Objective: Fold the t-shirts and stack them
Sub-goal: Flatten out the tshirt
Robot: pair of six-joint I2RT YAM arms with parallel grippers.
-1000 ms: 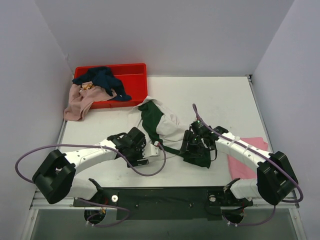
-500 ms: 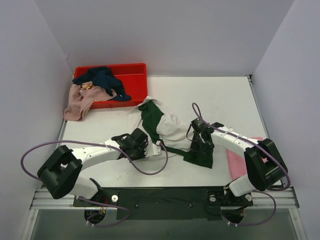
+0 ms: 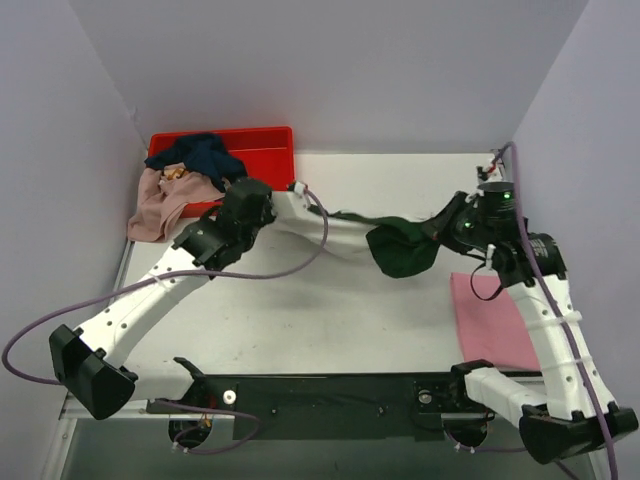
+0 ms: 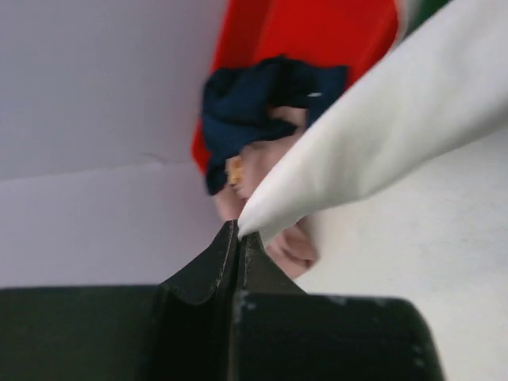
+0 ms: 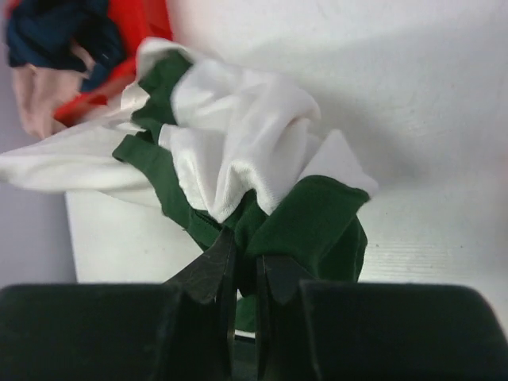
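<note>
Holding the white-and-green tee (image 3: 400, 250) strung in the air between both claws. My left gripper (image 4: 238, 232) is closed on just the tip of a white corner. My right gripper (image 5: 243, 248) is closed on a bunched wad of green.

Risks:
- More spread and the thin left pinch likely slips.
- The right has several layers, so the tee may land crumpled.
- The left end hangs by the red crate (image 3: 270, 160) holding the navy tee (image 3: 205, 155) and dusty pink tee (image 3: 155, 205), so it could snag.

Bright pink tee (image 3: 490, 320) lies flat at right. The table (image 3: 380, 320) is plain white, with pale walls close on three sides.
</note>
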